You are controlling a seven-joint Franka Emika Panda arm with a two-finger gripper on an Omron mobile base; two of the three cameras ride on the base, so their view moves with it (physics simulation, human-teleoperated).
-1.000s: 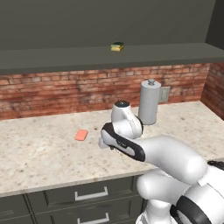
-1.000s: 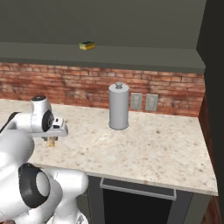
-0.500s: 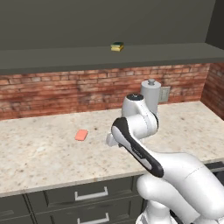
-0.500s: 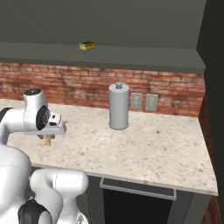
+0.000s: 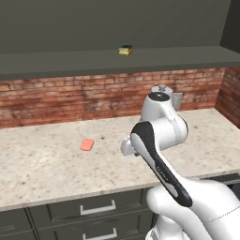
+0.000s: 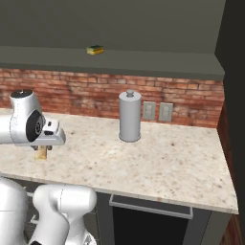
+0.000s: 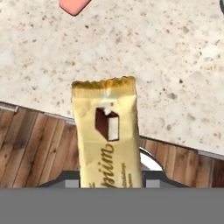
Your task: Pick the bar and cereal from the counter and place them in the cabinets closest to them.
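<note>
The gripper [image 6: 43, 149] is clamped on the bar [image 7: 107, 135], lifted above the counter [image 5: 51, 164]. Hand view reads its golden wrapper (chocolate-piece print), a pink block [image 7: 73, 5] at 11 o'clock; right base view shows merely a tan sliver beneath the hand.

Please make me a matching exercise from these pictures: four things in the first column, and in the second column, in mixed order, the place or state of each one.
Things:
1. bar
2. pink block
3. grey canister
4. yellow and green sponge

Places or states:
A. on the ledge above the brick wall
B. standing upright on the counter near the wall outlets
C. held in the gripper, above the counter's front edge
D. lying flat on the counter

Pairs: 1-C, 2-D, 3-B, 4-A
</note>
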